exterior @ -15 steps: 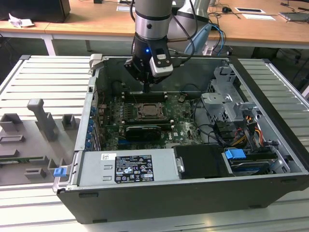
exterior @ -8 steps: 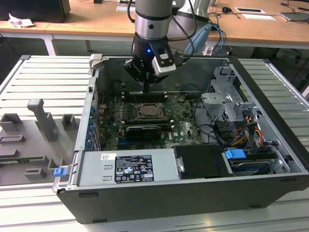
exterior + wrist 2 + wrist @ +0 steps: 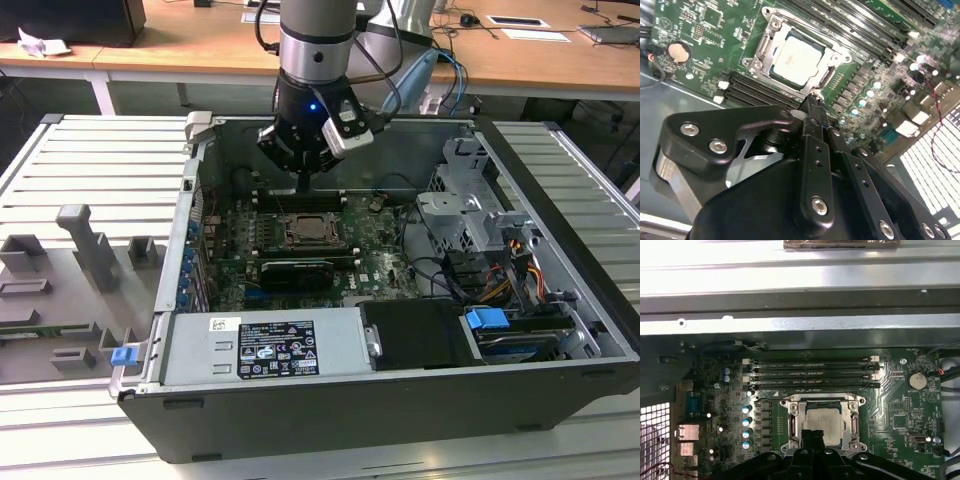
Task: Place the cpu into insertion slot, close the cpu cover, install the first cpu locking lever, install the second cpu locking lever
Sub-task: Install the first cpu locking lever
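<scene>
The cpu (image 3: 795,60) lies flat in the socket on the green motherboard (image 3: 700,30), its dull silver top facing up. The cpu cover (image 3: 839,54) is down around it as a silvery frame. In the first wrist view the cpu (image 3: 826,421) and cpu cover (image 3: 792,405) sit just beyond my fingertips. My gripper (image 3: 812,104) is shut with nothing between its fingers, its tip at the socket's edge nearest the memory slots. In the exterior view my gripper (image 3: 303,186) hangs just above the board behind the socket (image 3: 309,232). I cannot tell how the locking levers stand.
Black memory slots (image 3: 812,374) run beside the socket. The case's metal wall (image 3: 800,305) rises close behind them. A coin battery (image 3: 916,380) sits on the board. The power supply (image 3: 265,345), a drive cage (image 3: 470,205) and loose cables (image 3: 450,270) crowd the exterior view's right and front.
</scene>
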Robot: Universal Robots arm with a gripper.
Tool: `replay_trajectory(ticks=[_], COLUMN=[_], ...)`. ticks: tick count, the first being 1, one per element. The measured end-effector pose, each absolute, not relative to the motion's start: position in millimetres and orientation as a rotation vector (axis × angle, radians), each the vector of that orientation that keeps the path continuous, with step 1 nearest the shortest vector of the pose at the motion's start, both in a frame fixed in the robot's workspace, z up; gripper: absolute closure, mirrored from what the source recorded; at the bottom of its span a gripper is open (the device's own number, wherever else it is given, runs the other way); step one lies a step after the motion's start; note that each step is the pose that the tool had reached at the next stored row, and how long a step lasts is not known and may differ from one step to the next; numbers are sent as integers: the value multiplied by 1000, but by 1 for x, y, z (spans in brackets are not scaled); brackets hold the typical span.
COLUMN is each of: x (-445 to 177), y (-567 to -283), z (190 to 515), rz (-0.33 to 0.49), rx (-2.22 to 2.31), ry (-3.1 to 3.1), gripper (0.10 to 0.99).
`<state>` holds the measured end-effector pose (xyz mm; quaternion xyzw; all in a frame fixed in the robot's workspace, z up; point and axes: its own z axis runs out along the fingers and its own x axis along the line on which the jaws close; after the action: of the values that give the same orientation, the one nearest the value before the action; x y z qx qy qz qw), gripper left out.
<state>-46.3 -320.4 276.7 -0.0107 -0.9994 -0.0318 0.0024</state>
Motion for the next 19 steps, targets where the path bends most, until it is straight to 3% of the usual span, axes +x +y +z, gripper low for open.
replay_trajectory(ticks=[19], x=[-63], y=[-320], z=[268], rz=[-117], rx=[30], ry=[-3250], gripper=[980])
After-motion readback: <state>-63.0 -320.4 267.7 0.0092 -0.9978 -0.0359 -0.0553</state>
